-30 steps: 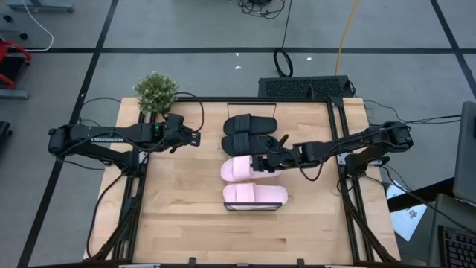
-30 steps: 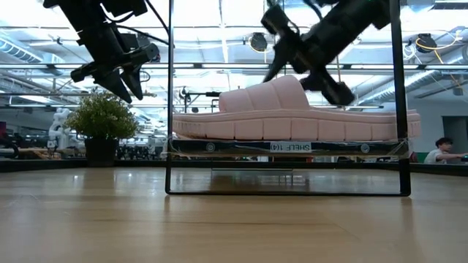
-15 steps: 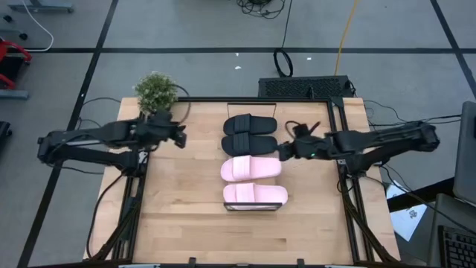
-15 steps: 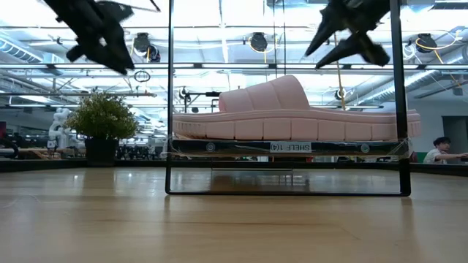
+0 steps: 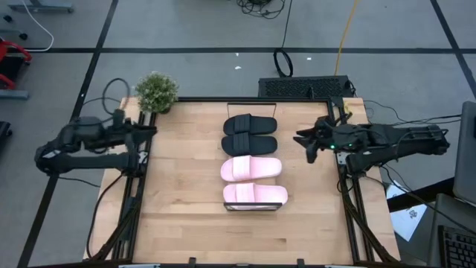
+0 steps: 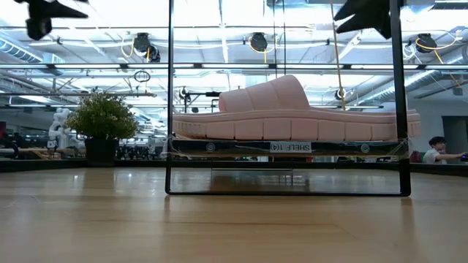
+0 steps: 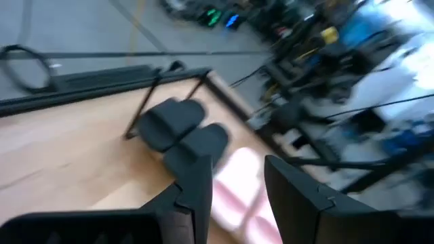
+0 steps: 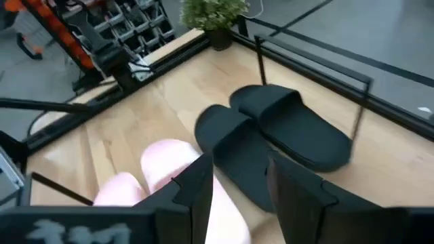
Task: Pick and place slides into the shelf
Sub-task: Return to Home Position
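Left fingers [image 7: 195,188], right fingers [image 8: 196,186] spread, empty; four slides [image 5: 251,168] on shelf [image 6: 351,147], label [image 6: 290,147] "SHELF (14)".

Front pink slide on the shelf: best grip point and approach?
On the front pink slide, probably the wide strap: it arches above the footbed. Come from the flat heel end, on the side of the right tool, one finger under the strap's edge, one on top.
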`<control>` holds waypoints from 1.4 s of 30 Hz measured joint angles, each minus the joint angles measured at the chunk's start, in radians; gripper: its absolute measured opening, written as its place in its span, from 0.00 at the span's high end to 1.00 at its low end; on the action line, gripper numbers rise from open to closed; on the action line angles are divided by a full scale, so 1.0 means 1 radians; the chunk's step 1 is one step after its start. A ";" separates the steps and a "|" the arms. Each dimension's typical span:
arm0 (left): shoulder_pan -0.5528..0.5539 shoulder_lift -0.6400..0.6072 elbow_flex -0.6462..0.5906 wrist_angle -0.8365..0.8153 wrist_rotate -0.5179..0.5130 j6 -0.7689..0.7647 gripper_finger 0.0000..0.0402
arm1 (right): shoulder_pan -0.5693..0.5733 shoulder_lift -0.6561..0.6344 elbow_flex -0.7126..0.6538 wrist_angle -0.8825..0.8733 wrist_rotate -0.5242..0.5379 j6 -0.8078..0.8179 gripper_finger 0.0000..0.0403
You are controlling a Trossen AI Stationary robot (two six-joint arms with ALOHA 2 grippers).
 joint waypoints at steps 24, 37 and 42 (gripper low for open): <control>-0.012 -0.252 -0.535 0.507 0.383 0.274 0.68 | 0.000 -0.511 -0.542 0.416 -0.162 -0.152 0.68; -0.013 -0.252 -0.690 0.661 0.352 0.353 0.68 | -0.002 -0.663 -0.725 0.572 -0.133 -0.246 0.68; -0.013 -0.252 -0.798 0.850 0.407 0.301 0.68 | -0.002 -0.683 -0.797 0.647 -0.136 -0.245 0.68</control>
